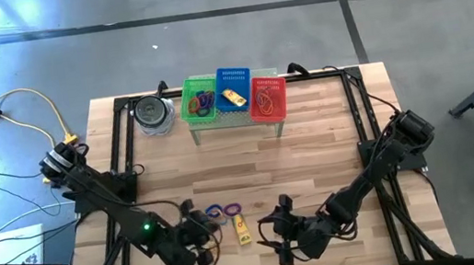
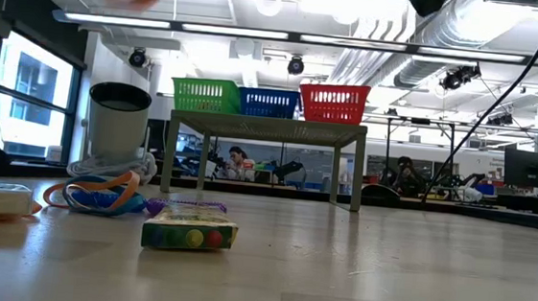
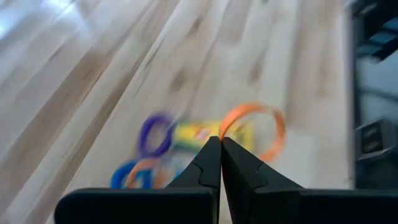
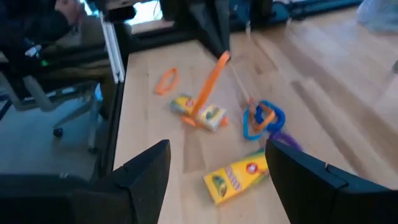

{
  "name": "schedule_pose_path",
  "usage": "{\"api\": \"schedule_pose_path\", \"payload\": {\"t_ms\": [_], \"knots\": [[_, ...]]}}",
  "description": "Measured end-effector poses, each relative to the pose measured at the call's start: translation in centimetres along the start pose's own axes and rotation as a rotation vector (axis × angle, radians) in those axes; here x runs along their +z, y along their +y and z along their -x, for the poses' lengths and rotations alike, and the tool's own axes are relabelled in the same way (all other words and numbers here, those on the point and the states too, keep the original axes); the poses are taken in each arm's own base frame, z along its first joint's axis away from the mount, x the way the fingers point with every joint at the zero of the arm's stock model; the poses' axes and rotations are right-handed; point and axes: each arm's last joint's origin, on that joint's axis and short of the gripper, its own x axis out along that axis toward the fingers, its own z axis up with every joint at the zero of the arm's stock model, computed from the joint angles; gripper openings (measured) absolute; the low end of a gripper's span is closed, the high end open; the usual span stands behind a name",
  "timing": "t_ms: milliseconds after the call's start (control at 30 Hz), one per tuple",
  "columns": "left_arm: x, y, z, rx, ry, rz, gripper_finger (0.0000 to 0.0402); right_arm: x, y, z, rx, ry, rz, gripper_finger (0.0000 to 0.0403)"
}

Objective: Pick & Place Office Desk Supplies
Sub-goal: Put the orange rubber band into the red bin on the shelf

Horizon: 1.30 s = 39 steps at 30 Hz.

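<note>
At the near edge of the table (image 1: 314, 154), toward six o'clock in the high view, we find both grippers. The left gripper (image 1: 204, 239) sits at about seven o'clock, its jaws clenched on an orange band loop (image 3: 252, 127), which stands up from the fingertips in the left wrist view and hangs as a thin orange strip in the right wrist view. The right gripper (image 1: 281, 235) sits just past six o'clock, its jaws released and spread, grasping nothing.

Between the two grippers lie the loose supplies. We count two yellow oblong boxes: one yellow box (image 4: 235, 178) nearest the right gripper's fingers (image 4: 311, 180), and a second yellow box (image 4: 200, 112) farther on, beneath the hanging band. Beside them we count two blue loops (image 4: 264, 118) tangled with an orange one, one purple loop (image 3: 154, 134), and one more orange loop (image 4: 166, 81) lying flat near the table's edge rail. The low view shows one yellow box with coloured dots close to the camera, with the blue and orange loops at its nine o'clock.

Toward twelve o'clock, on a small raised stand (image 2: 266, 126), we count three baskets in a row: one green basket (image 1: 199, 101), one blue basket (image 1: 233, 88) and one red basket (image 1: 267, 97), each holding items. At their nine o'clock stands one round grey tin (image 1: 154, 112).
</note>
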Motion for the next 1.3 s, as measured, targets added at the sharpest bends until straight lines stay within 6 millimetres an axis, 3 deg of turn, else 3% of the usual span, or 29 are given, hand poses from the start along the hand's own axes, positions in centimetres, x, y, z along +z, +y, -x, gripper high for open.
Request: {"api": "schedule_pose_path", "payload": {"t_ms": [200,500,1300], "knots": [[1.2,-0.9,-1.3,-0.071,-0.09,-0.038,0.0,-0.8,0.4,-1.5,0.013,-0.041,0.021,0.0252],[1.0,-0.4,-4.2,0.002,-0.072,-0.06,0.0,-1.3,0.7,-3.6,0.029,-0.144,0.028,0.0252],[1.7,-0.7,-4.2,-0.029,-0.12,-0.083,0.0,-1.6,-1.2,-4.5,-0.114,-0.1,-0.114,0.0252]]}}
